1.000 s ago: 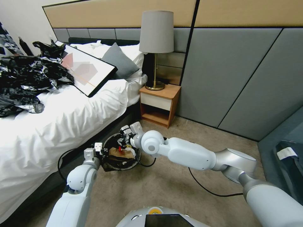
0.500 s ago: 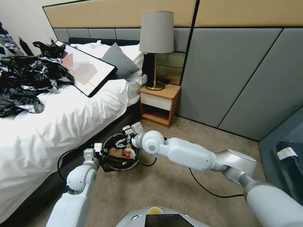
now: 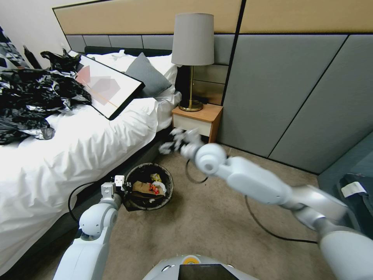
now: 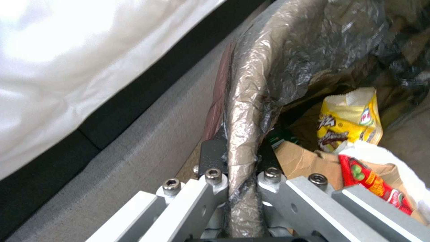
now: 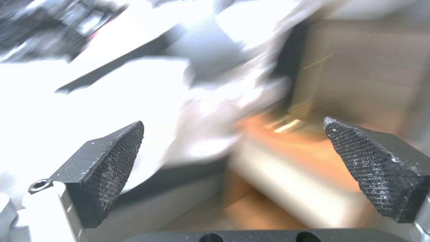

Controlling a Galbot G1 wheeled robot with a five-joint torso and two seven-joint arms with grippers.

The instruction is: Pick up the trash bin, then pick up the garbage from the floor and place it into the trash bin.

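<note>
- The trash bin is lined with thin, crinkled, glossy black plastic.
- Matt brushed metal is seen on the left gripper.
- The right gripper pads are rough, black, cross-hatched.
- The carpet is matt.

One trash bin is sitting at the lower left of the head view, holding four visible litter pieces: one yellow snack wrapper, one red wrapper, one brown scrap, one white tissue. Two pincers are showing: the left pincer and the right pincer. One lamp is standing on one nightstand at upper centre, and one framed picture is lying at upper left.
</note>
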